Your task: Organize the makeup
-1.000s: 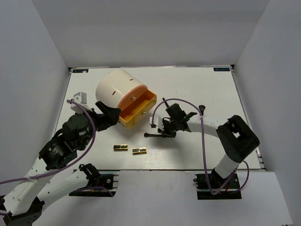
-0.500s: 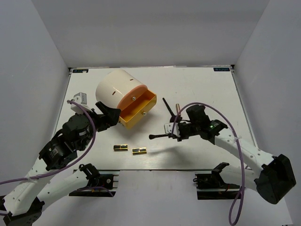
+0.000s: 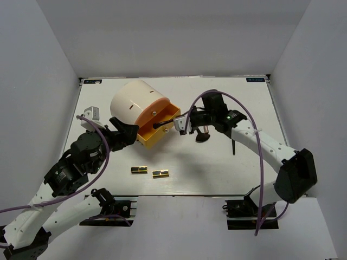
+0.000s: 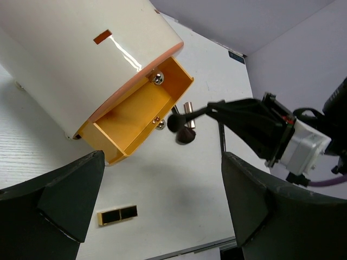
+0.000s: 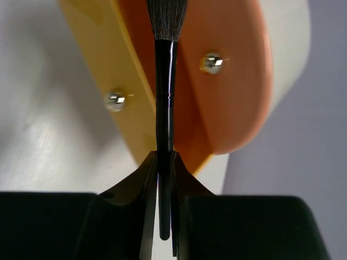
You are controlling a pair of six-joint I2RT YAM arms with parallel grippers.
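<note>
**A:** The right gripper (image 5: 164, 162), what has it got?
**B:** It is clamped on a slim black brush (image 5: 164, 70), low on the handle; the bristles reach the open yellow drawer (image 4: 135, 111); whether they are inside it I cannot tell.
**A:** And the left gripper (image 3: 122, 135)?
**B:** Spread wide, holding nothing; it sits close by the cream cylinder (image 3: 130, 103).
**A:** Other makeup?
**B:** A gold-and-black case (image 3: 139, 169) and a second case (image 3: 160, 174) lie just beside each other on the table (image 3: 217, 173); another black brush (image 3: 233, 146) lies by the right forearm.
</note>
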